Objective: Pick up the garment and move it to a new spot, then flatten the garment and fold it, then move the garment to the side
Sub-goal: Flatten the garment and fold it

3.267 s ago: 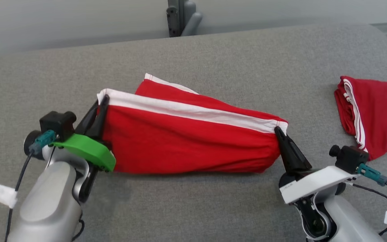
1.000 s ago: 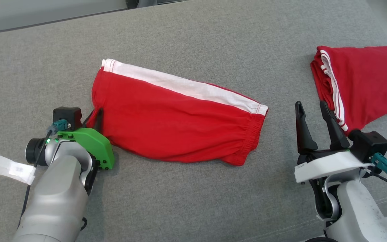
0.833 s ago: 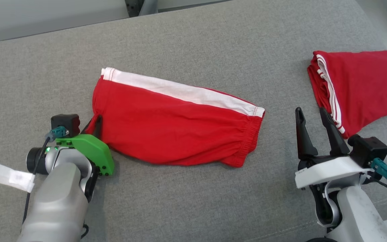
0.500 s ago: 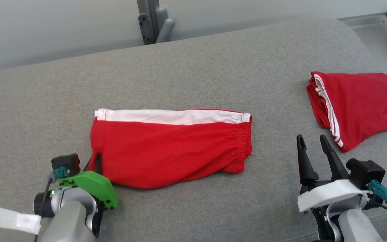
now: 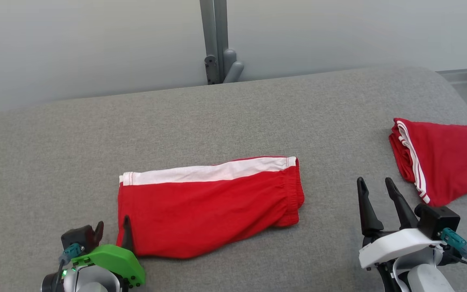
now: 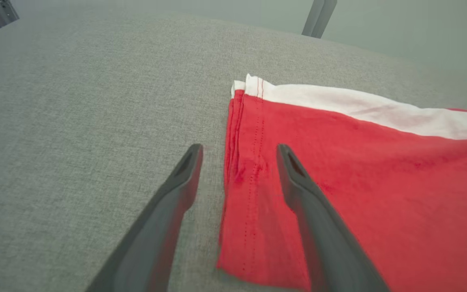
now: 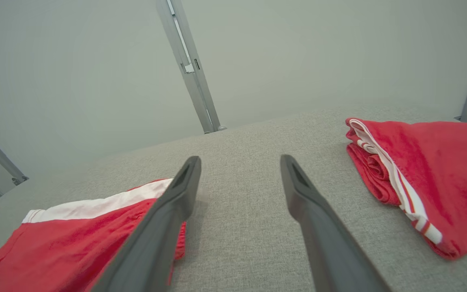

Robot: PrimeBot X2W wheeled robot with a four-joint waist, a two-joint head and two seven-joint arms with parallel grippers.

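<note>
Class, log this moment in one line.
red white-striped shorts: flat on grey fabric surface | left claw: open at their edge | right claw: open

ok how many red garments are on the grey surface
2. A red garment with a white side stripe lies flat mid-surface, by the left gripper. A folded red garment with white stripes sits at the right edge, partly out of frame.

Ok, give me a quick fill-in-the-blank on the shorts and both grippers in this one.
The shorts lie flat on the grey cushion, with a ____ stripe along the far edge.
The left gripper is ____, its fingers straddling the shorts' hem.
The right gripper hangs over bare cushion between the shorts and a ____ red garment.
Missing: white, open, folded.
</note>
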